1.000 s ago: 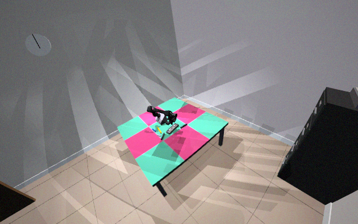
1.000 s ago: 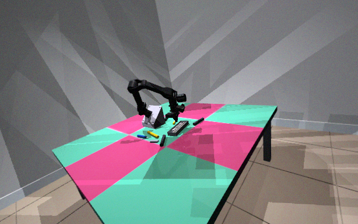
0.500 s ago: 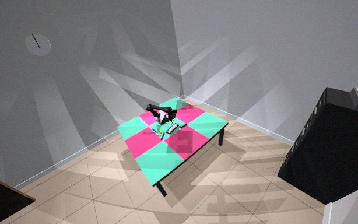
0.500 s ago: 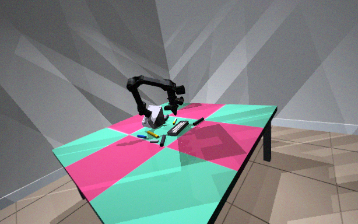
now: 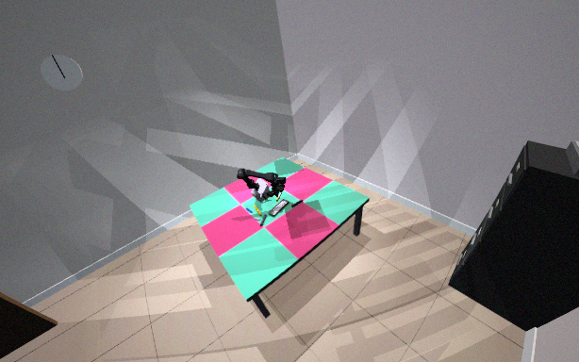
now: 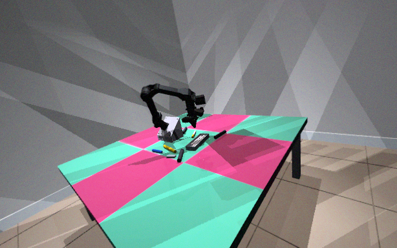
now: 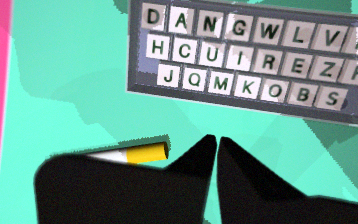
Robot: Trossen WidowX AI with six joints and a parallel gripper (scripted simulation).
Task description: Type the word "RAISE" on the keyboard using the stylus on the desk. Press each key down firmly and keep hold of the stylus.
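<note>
The dark keyboard point(image 5: 278, 207) point(image 6: 197, 142) point(image 7: 150, 70) lies on the desk with pale lettered keys. The wrist view shows the R key point(image 7: 268, 62), A key point(image 7: 180, 20), I key point(image 7: 240, 59), S key point(image 7: 332, 96) and E key point(image 7: 297, 65). My gripper point(image 6: 194, 126) point(image 7: 216, 144) is shut with nothing between its fingertips and hangs above the desk on the near side of the keyboard. A white stick with a yellow end point(image 6: 193, 134) point(image 7: 146, 152), apparently the stylus, lies on the desk left of the fingertips in the wrist view; the left finger hides part of it.
A blue stick point(image 5: 249, 210) point(image 6: 157, 151), a thick yellow stick point(image 5: 257, 210) point(image 6: 169, 148), a small grey piece point(image 6: 171, 156) and a black cylinder point(image 5: 263, 220) point(image 6: 180, 155) lie at one end of the keyboard. Another black cylinder point(image 5: 297, 203) point(image 6: 220, 134) lies beyond its other end.
</note>
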